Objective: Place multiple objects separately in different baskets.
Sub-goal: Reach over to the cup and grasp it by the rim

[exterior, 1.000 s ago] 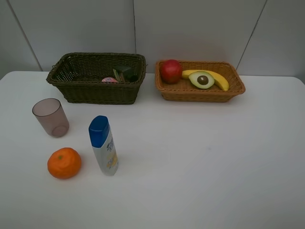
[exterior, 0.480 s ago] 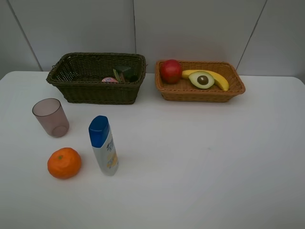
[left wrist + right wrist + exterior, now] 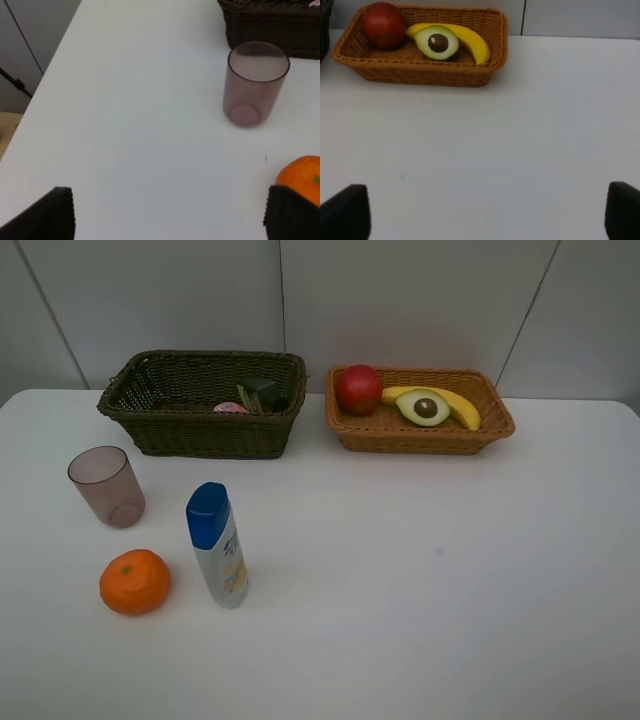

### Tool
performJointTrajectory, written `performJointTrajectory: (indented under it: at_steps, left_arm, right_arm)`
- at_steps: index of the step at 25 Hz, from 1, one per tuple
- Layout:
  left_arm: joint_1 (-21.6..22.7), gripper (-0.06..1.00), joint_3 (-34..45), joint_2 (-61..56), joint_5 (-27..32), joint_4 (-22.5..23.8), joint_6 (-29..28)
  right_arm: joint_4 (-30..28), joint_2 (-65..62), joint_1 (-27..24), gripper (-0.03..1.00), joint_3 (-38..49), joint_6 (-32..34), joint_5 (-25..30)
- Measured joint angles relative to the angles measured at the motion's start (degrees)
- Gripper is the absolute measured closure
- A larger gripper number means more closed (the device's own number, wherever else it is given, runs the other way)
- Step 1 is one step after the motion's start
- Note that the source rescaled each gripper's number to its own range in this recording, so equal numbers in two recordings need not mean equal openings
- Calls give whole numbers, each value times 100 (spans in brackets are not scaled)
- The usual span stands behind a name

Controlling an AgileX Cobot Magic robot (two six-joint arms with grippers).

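Barely showing, green bottle (image 3: 262, 392) and pink bottle (image 3: 229, 407) lie in the dark basket (image 3: 200, 435); apple (image 3: 358, 389), avocado (image 3: 424, 407), banana (image 3: 462, 408) fill the tan basket (image 3: 420, 438). Cup (image 3: 106, 486), orange (image 3: 134, 581), white bottle (image 3: 217, 545) sit left, wide table (image 3: 450, 570) rightward. Left claw (image 3: 169, 215) and right claw (image 3: 483, 210) gape empty, cut off.

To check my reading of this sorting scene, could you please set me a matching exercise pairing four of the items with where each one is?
Things:
1. round red apple
2. round orange fruit
3. translucent pinkish plastic cup
4. dark green bottle

Places:
A. inside the dark olive-brown wicker basket
B. standing open end up on the white table
C. inside the orange-tan wicker basket
D. on the table beside the base of the white blue-capped bottle

Pairs: 1-C, 2-D, 3-B, 4-A.
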Motion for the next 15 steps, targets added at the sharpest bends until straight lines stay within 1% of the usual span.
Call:
performJointTrajectory:
  at_steps: [6,12,15]
  left_arm:
    - [0,-5,0,0,0,-18,8]
    - [0,-5,0,14,0,-189,14]
    - [0,-5,-58,273,29,-248,30]
  right_arm:
    - [0,0,0,-2,0,0,0]
    - [0,0,0,-2,0,0,0]
    - [0,0,0,-2,0,0,0]
